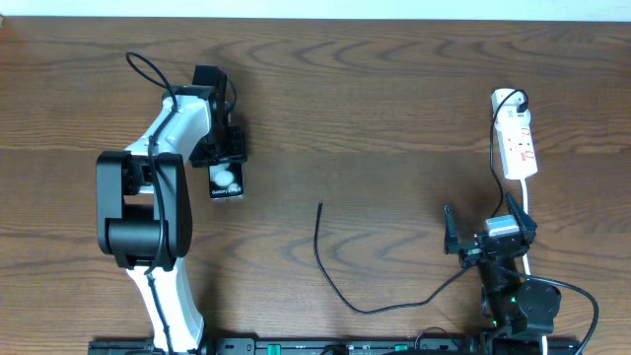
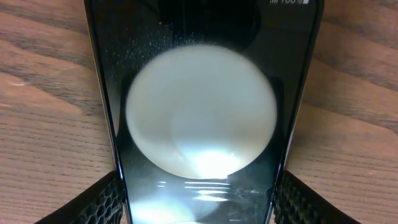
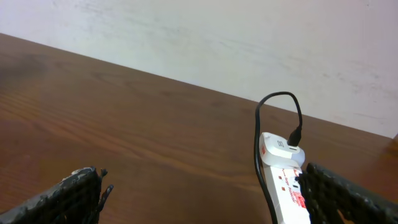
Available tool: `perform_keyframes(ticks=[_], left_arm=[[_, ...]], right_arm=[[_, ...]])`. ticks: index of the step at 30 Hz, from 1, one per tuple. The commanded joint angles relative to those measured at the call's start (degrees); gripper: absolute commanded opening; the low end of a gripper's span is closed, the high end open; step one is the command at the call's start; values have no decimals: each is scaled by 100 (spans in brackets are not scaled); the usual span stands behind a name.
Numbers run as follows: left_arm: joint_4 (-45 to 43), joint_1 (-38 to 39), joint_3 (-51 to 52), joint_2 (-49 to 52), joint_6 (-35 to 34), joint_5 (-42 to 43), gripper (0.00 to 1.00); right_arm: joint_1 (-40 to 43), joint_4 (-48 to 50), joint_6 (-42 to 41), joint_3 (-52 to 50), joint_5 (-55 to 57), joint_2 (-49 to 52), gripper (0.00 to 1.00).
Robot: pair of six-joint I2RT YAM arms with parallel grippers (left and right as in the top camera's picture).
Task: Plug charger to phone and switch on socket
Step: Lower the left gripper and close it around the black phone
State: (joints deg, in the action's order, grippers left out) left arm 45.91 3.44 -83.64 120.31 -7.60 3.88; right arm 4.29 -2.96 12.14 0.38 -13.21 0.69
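Squarely over their target, the left jaws straddle the phone [image 2: 199, 118], with a black-padded finger [image 2: 102, 200] at each long edge. The pads already pinch the slab. The phone lies flat and face up on the wooden surface [image 1: 375, 108], one white circle glaring between the fingers. Its long axis runs straight out along the line of the jaws: its middle sits between the fingers and an end projects on either side. Which end carries the port cannot be made out.

To do this step well, the hold probably wants to be centred across the short width, with the pads flat on both edges. The port end should be left uncovered, so the plug can go in along the long axis without the slab skating.

The charger [image 1: 317, 227] lies loose, well apart from the left jaws. Its tip rests between the two arms and points away from the robot. The right jaws stand wide and hold nothing, with the socket [image 3: 285, 180] just ahead of them, beside the right finger.
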Motion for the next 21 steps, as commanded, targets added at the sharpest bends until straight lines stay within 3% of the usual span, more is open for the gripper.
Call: perform_keyframes(ticks=[1,9,11,21], left_arm=[[-20,-9,212,256,-17,-13,34],[-20,-9,212,256,-17,-13,19],[-20,-9,212,256,-17,-11,8],[-13,-9,208,249,-17,-9,7]], right_arm=[[-26,-28,15,-7,22,-31,99],[-26,-28,15,-7,22,-31,99],[-26,-28,15,-7,22,-31,99],[-26,-31,15,-7,22,-31,99]])
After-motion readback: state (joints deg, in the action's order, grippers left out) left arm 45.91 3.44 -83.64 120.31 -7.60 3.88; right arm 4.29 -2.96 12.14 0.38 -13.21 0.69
